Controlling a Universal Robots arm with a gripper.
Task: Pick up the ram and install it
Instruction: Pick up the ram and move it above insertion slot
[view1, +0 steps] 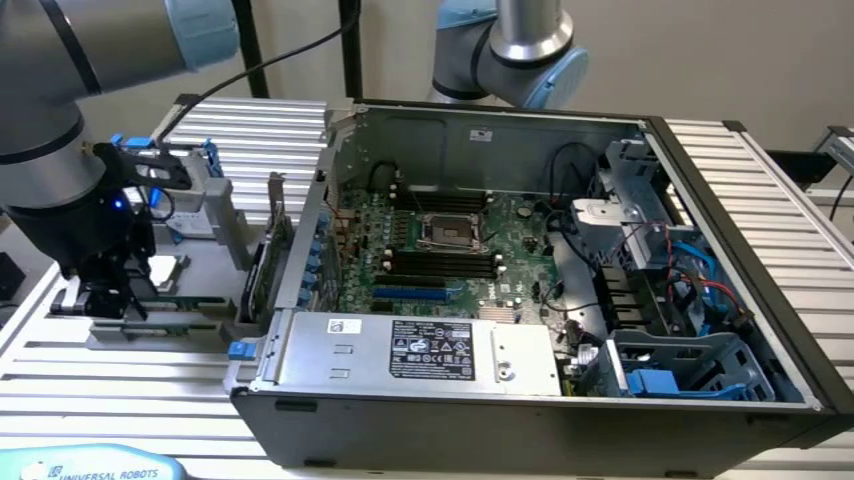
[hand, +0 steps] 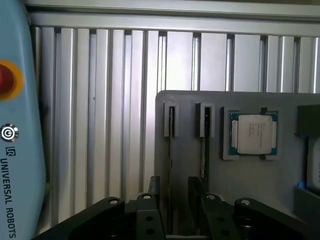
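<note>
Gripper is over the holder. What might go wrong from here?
1. Two sticks stand on edge in neighbouring slots of the holder. The open gripper seems to straddle the ram, and one finger sits close to the other ram, so it may knock that one.
2. The ram is thin, so an off-centre grip might tilt it in its slot.
3. The processor lies right beside the slots, so a sideways slip might bump it.
</note>
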